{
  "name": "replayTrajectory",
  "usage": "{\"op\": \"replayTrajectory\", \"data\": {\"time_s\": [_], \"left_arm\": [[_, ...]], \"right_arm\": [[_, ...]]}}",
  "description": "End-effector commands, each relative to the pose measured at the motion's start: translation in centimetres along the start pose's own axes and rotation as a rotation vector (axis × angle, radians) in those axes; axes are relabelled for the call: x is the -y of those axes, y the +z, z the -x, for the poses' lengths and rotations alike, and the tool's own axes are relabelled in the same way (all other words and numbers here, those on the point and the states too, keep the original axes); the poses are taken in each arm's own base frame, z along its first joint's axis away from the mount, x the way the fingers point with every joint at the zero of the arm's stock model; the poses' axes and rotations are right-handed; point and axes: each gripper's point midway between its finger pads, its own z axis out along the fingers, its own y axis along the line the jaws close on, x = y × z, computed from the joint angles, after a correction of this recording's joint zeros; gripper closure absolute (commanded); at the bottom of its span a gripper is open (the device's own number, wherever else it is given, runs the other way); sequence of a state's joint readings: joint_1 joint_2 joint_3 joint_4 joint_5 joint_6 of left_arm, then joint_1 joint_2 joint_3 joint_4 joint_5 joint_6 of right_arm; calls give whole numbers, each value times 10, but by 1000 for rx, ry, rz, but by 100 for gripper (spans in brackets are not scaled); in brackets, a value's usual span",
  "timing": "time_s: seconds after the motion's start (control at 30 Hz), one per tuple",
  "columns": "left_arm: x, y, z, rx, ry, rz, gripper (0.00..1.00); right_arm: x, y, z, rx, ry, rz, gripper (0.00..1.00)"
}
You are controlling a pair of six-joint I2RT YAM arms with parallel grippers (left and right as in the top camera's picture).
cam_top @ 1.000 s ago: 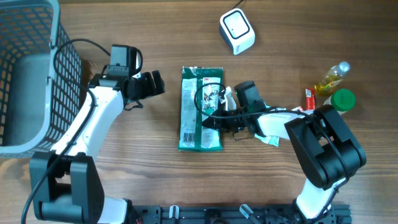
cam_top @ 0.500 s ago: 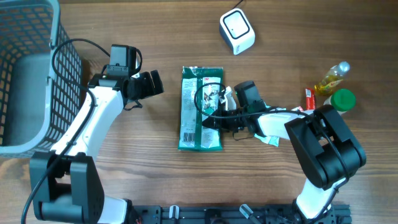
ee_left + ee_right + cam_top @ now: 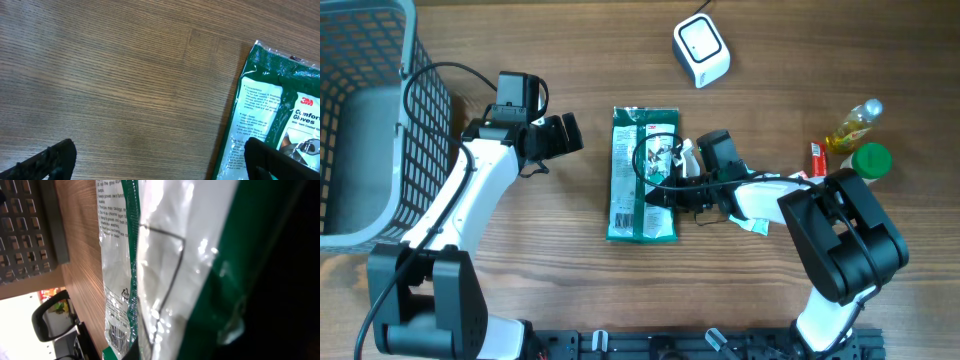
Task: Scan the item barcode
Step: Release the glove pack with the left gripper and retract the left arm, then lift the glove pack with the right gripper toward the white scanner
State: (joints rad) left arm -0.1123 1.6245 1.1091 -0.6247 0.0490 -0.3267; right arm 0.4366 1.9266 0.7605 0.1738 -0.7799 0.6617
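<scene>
Glove packet (image 3: 626, 182): a green-and-white film bag printed "3M Comfort Gloves". It lies flat near the middle of the worktop (image 3: 570, 285), with its long side running from the far edge toward the near edge. The barcode scanner (image 3: 701, 50) is a white block close to the far edge, right of centre, well apart from the packet. A wire basket (image 3: 420, 120) occupies the far left corner.

Right hand (image 3: 660, 194): fingers drawn together on the packet's right long edge. The right wrist view is filled with glossy film hard against the lens, so the contact itself is hidden. I read it as a pinch on the film.

Left hand (image 3: 565, 133): fingers spread wide with nothing between them, over bare wood just off the packet's far left corner.

Barcode (image 3: 116, 339): visible in the right wrist view, on the printed face toward one short end.

Handling, my judgement:
- The packet is light, soft and floppy, and the contents are not fragile.
- The film is slick and crinkly, and it shows glare.
- Held by one edge it will probably droop and fold the barcode panel.
- Best hold is the flat sealed margin, clear of the barcode and near the middle of a long edge.
- The free hand could take the opposite margin to keep the panel taut.
</scene>
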Motion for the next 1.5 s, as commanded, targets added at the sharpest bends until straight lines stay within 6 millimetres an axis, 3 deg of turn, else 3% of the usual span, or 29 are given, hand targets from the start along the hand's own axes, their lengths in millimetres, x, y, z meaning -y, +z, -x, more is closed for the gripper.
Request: {"op": "replayTrajectory", "data": {"time_s": [0.0, 0.67, 0.87, 1.03, 1.17, 1.2, 1.33, 1.47], "left_arm": [[-3, -2, 6, 20, 2, 16, 0], [-3, -2, 6, 21, 2, 16, 0], [-3, -2, 6, 20, 2, 16, 0], [-3, -2, 6, 21, 2, 16, 0], [-3, -2, 6, 21, 2, 16, 0], [-3, -2, 6, 20, 2, 16, 0], [-3, -2, 6, 20, 2, 16, 0], [-3, -2, 6, 20, 2, 16, 0]], "right_arm": [[26, 4, -1, 23, 24, -89, 96], [25, 4, -1, 21, 9, -87, 96], [-16, -12, 4, 11, -111, 6, 95], [-51, -45, 12, 60, -251, -29, 96], [-79, -84, 26, 114, -385, -158, 96], [-95, -103, 35, 121, -454, -224, 96], [-123, -145, 60, 143, -611, -389, 96], [-153, -187, 97, 271, -756, -542, 96]]}}
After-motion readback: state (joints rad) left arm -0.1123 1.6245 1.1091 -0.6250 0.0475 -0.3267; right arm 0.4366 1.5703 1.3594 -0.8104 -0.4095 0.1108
